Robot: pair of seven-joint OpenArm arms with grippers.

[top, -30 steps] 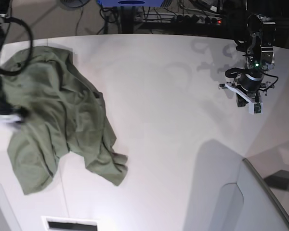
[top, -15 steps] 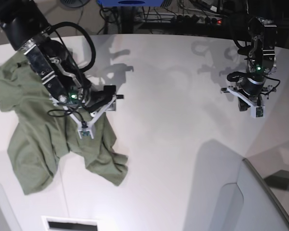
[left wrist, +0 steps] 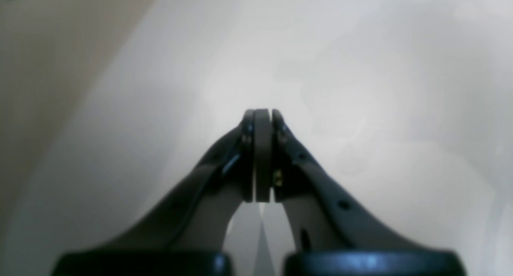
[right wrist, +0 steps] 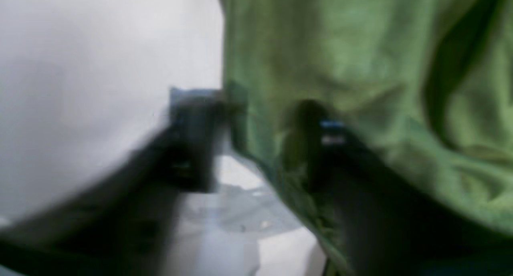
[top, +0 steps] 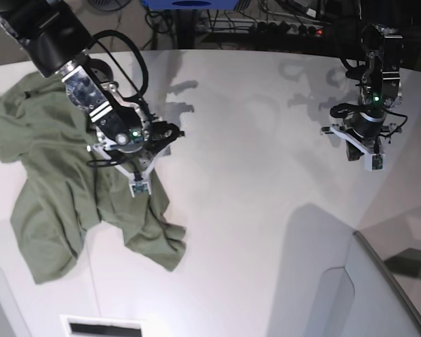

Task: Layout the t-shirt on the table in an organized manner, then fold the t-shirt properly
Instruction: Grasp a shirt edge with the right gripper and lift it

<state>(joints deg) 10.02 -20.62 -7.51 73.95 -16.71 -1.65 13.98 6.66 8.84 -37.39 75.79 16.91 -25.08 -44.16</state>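
- The t-shirt (top: 84,189) is seen crumpled on the near-left part of the table (top: 252,175).
- The right gripper (right wrist: 256,144) is placed at the shirt's right edge; a fold of cloth is straddled by its jaws, which stand apart.
- The left gripper (left wrist: 262,156), jaws pressed together on nothing, is held over bare tabletop at far right.

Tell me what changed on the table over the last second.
The right arm swung in over the t-shirt and brought its claw down at the shirt's edge beside the bare table, its jaws closing on either side of the cloth. The shirt's upper part stayed much as it was. The left claw stayed shut and empty over the table, almost in the same place.
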